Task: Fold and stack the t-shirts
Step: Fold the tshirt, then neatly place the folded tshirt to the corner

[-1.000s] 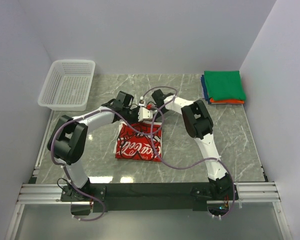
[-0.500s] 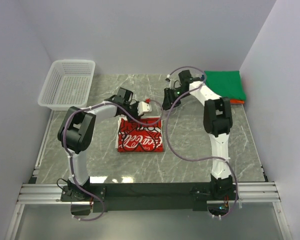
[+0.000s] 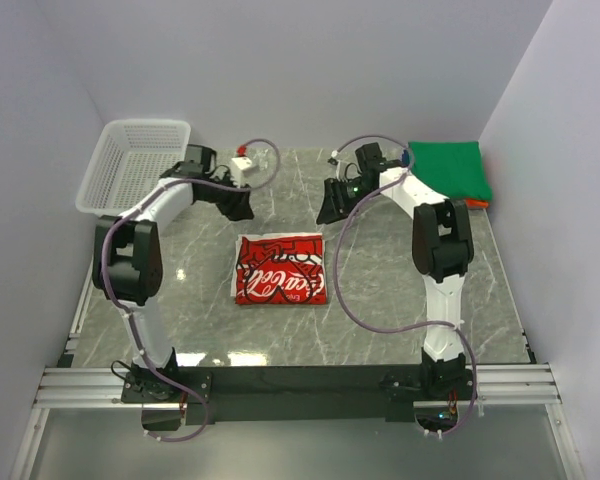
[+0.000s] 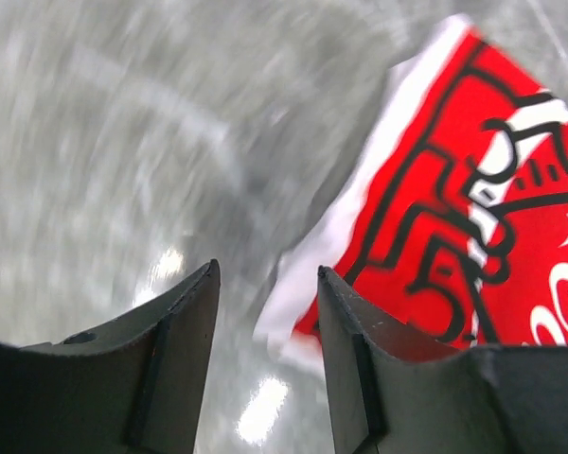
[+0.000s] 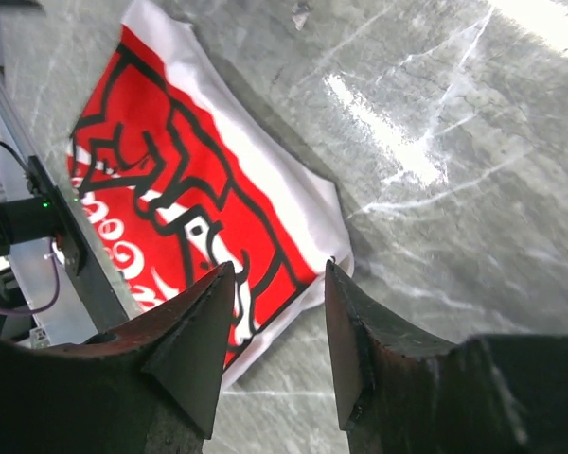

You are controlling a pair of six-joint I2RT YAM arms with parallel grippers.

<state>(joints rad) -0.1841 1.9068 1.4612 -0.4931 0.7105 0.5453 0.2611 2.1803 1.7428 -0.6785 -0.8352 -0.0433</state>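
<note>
Red-printed tee [image 3: 280, 270] lies folded; your left tool [image 4: 265, 274] and right tool [image 5: 279, 270] have let go and backed off, jaws apart and empty. Stacking is next.

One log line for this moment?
phase: fold done, stacking pending | folded red-print tee: flat mid-table | left end effector: open, empty | right end effector: open, empty | stack: far-right corner

A folded t-shirt [image 3: 280, 282] lies flat at the middle of the worktop [image 3: 380, 300]. Behind it, the left gripper [image 3: 240, 207] hangs beyond its far left corner and the right gripper [image 3: 329, 211] beyond its far right corner, both apart from it. A stack of t-shirts [image 3: 446, 173] sits in the far right corner and a basket [image 3: 137, 168] at the far left.
</note>
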